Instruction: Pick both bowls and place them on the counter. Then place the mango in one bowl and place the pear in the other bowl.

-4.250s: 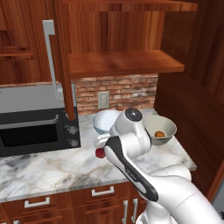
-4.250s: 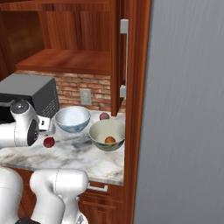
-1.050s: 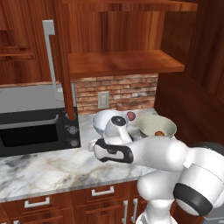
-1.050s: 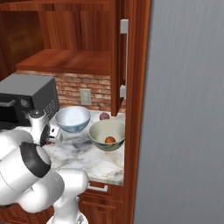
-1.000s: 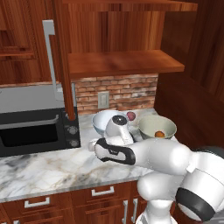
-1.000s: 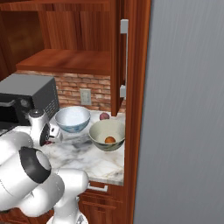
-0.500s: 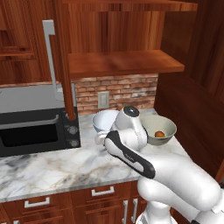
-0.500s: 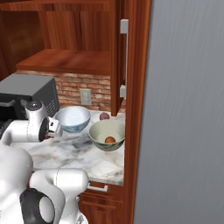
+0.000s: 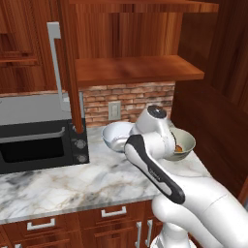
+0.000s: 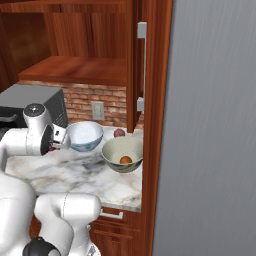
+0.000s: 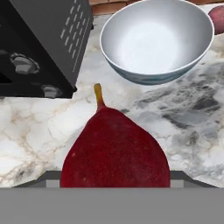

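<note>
The dark red pear [image 11: 114, 148] fills the lower middle of the hand view, stem pointing away, carried above the counter [image 11: 192, 118] with my fingertips showing on either side of it. My gripper [image 10: 61, 139] is shut on it, just left of the white floral bowl [image 10: 85, 135] [image 11: 157, 39] [image 9: 116, 135], which stands empty. The grey-green bowl [image 10: 123, 152] [image 9: 185, 140] sits to its right on the marble counter [image 10: 85, 172] with the orange mango [image 10: 126, 160] [image 9: 179, 148] inside. In the left base view my own arm hides the gripper.
A black microwave [image 9: 38, 138] [image 10: 30, 102] [image 11: 39, 43] stands close on the left of the hand. A paler pinkish-red fruit [image 10: 119, 133] [image 11: 217, 17] lies behind the bowls by the brick wall. A wooden shelf [image 9: 135, 70] hangs above. A tall grey panel [image 10: 215, 125] bounds the counter's right end.
My arm has swung and its elbow has risen, bringing the hand with the pear a little up and closer to the white bowl. The bowls and the mango have stayed put.
</note>
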